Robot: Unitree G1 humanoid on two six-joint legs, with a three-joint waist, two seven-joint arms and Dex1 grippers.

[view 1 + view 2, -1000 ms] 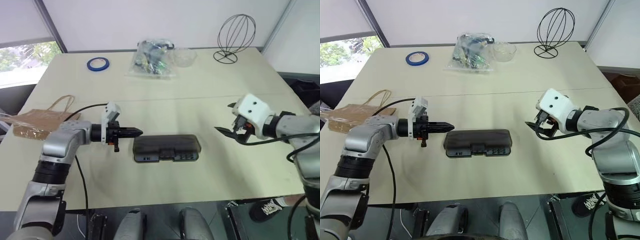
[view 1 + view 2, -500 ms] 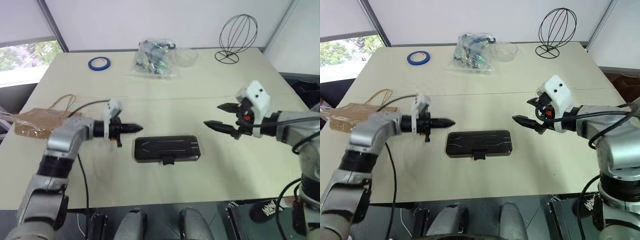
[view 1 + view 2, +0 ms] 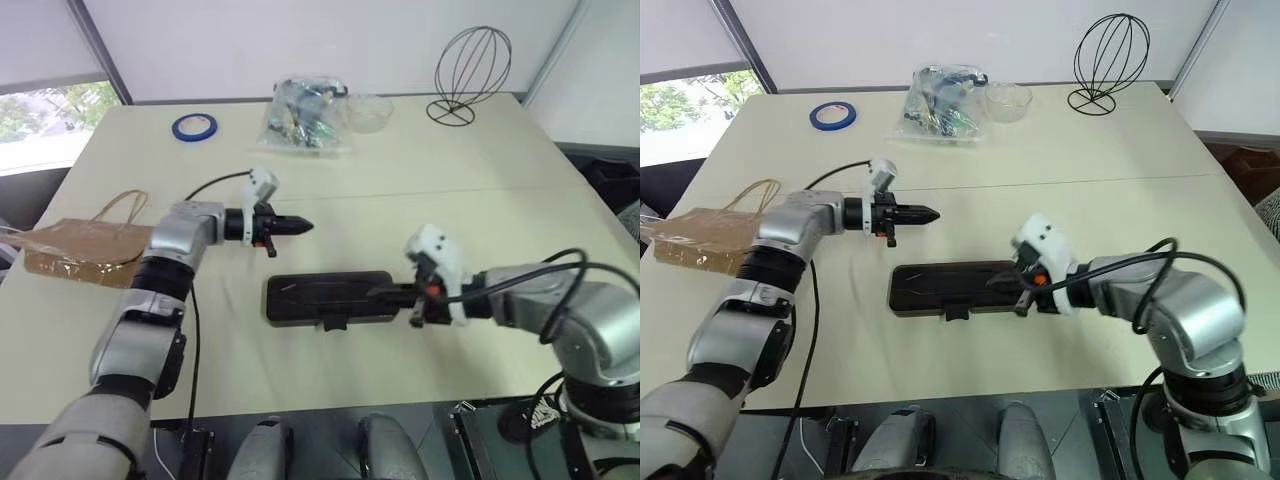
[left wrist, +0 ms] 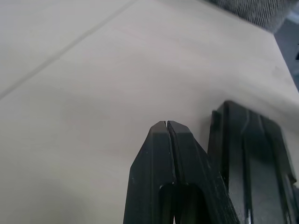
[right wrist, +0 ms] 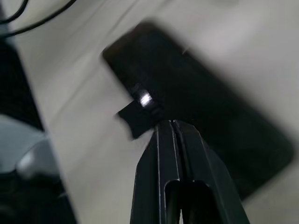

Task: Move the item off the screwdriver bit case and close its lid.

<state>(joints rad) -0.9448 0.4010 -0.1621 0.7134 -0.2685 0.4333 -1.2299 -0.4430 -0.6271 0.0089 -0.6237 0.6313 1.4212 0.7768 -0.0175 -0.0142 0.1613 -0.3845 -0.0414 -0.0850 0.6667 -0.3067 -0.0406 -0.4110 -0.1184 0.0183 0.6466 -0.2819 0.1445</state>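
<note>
flat dark grey plastic bit case (image 3: 325,298) lid down, mid table (image 3: 480,190) | R gripper (image 3: 385,292) fingers pressed together over case's right end, hiding it | L gripper (image 3: 300,227) fingers pressed together, empty, just behind case | far edge: blue tape roll (image 3: 194,127), clear plastic bag (image 3: 305,118), black wire stand (image 3: 468,75) | bits not visible

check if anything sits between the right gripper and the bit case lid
Nothing visible does. The right gripper, shut, is already over the right end of the lid of the screwdriver bit case, with no other object on or beside it.

Blue tape roll (image 3: 195,127), clear bag of parts (image 3: 303,116), glass bowl (image 3: 368,112), wire dome stand (image 3: 469,74), paper bag (image 3: 80,243)
</note>
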